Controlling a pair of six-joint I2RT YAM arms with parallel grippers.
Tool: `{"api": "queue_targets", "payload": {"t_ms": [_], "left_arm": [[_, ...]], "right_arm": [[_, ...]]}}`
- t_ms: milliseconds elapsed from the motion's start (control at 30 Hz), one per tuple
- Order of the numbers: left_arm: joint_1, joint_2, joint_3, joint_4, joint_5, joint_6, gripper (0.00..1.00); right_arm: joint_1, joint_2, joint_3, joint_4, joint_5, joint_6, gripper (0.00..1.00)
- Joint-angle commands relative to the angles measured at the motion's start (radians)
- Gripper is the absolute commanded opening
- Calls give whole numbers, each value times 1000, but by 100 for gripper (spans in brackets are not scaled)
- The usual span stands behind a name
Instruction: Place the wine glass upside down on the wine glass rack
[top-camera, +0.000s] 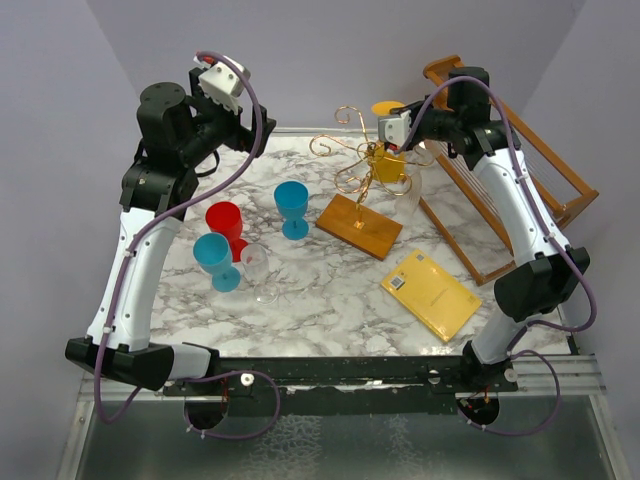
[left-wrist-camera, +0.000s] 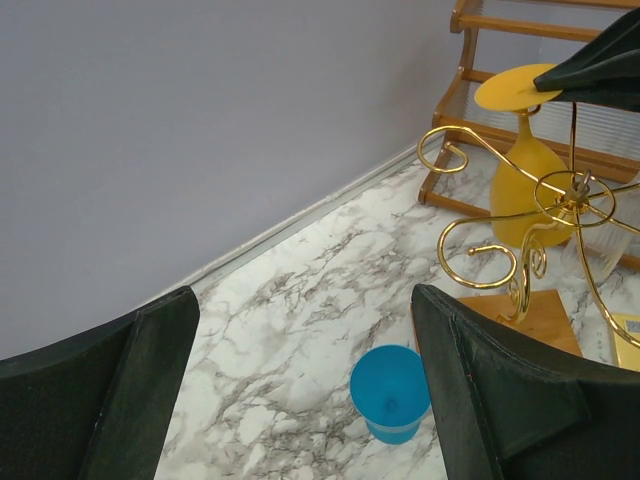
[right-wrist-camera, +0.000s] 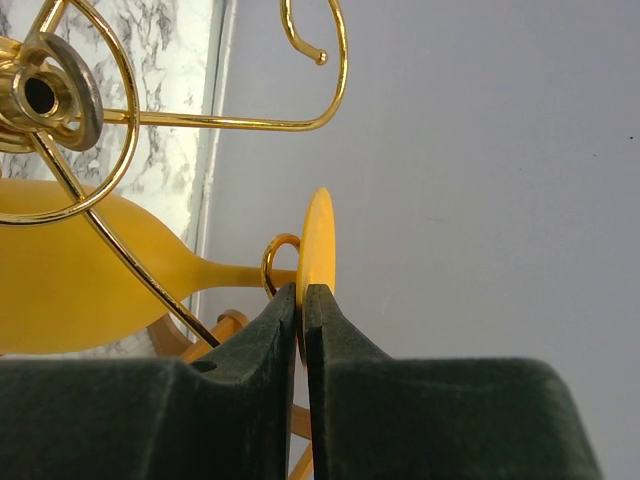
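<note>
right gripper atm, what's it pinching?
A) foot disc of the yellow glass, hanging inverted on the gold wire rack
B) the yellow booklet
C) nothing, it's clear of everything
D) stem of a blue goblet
A: in the right wrist view the right gripper has its fingers pressed on the edge of the foot disc of the yellow wine glass, whose stem sits in a curl of the gold wire rack, bowl hanging down.

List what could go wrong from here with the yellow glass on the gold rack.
1. The right gripper pinches the yellow wine glass by the thin edge of its foot; opening unevenly may tug it off the gold wire rack.
2. The stem sits in one small curl; if it is not fully seated, the glass may drop onto the wooden base.
3. Withdrawing, the gripper could snag neighbouring spiral arms and tip the rack.
</note>
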Motion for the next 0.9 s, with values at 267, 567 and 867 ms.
{"api": "queue_targets", "payload": {"t_ms": [267, 567, 867], "left_arm": [[7, -46, -23, -1, 5, 21, 91], [6, -54, -33, -3, 0, 30, 91], [6, -69, -54, -7, -13, 40, 91]], "right_arm": [[5, -32, -29, -17, -41, 7, 15], [5, -42, -33, -35, -63, 16, 22], [5, -56, -35, -50, -92, 28, 26]]}}
